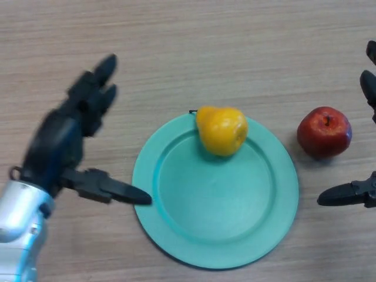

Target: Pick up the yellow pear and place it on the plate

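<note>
The yellow pear (221, 130) lies on the far part of the green plate (176, 205), near its rim. My left hand (64, 147) is open to the left of the plate, fingers pointing away and thumb reaching toward the plate's left rim. It holds nothing. My right hand (357, 192) shows at the right edge, open, with its thumb pointing left and fingers at the upper right edge.
A red apple (324, 132) stands on the wooden table to the right of the plate, between the plate and my right hand.
</note>
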You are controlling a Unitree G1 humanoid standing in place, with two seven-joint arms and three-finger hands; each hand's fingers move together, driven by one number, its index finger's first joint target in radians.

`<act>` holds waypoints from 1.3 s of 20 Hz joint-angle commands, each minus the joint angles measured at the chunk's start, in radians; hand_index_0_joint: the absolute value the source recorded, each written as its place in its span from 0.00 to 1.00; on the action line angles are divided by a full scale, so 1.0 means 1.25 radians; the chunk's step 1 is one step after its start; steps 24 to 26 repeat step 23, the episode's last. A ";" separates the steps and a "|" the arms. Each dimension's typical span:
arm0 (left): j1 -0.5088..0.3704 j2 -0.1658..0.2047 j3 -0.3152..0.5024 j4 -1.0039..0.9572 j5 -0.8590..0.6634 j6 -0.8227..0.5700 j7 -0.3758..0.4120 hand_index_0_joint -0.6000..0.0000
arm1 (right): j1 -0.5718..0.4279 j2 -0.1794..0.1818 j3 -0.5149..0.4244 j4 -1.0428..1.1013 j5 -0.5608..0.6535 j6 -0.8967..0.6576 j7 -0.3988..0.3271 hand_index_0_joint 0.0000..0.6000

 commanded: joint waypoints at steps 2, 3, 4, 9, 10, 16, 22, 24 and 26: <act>-0.048 0.058 0.099 -0.040 -0.084 -0.073 0.110 1.00 | -0.020 -0.031 -0.030 -0.033 0.023 -0.123 0.001 0.00; -0.048 0.066 0.105 -0.040 -0.087 -0.076 0.118 1.00 | -0.019 -0.029 -0.028 -0.031 0.024 -0.129 0.001 0.00; -0.043 0.075 0.117 -0.041 -0.079 -0.088 0.131 1.00 | -0.020 -0.031 -0.026 -0.033 0.029 -0.119 0.009 0.00; -0.026 0.077 0.130 -0.038 -0.061 -0.119 0.148 1.00 | -0.016 -0.028 -0.011 -0.018 0.018 -0.140 0.047 0.00; -0.021 0.077 0.128 -0.037 -0.050 -0.125 0.146 1.00 | -0.017 -0.028 -0.008 -0.018 0.020 -0.138 0.049 0.00; -0.012 0.086 0.149 -0.050 -0.033 -0.115 0.135 1.00 | -0.023 -0.032 -0.007 -0.026 0.014 -0.125 0.056 0.00; -0.006 0.083 0.152 -0.050 -0.028 -0.130 0.129 1.00 | -0.020 -0.028 -0.004 -0.046 0.010 -0.112 0.052 0.00; -0.006 0.083 0.152 -0.052 -0.029 -0.128 0.130 1.00 | -0.020 -0.028 -0.004 -0.048 0.013 -0.111 0.051 0.00; -0.006 0.083 0.152 -0.052 -0.029 -0.128 0.130 1.00 | -0.020 -0.028 -0.004 -0.048 0.013 -0.111 0.051 0.00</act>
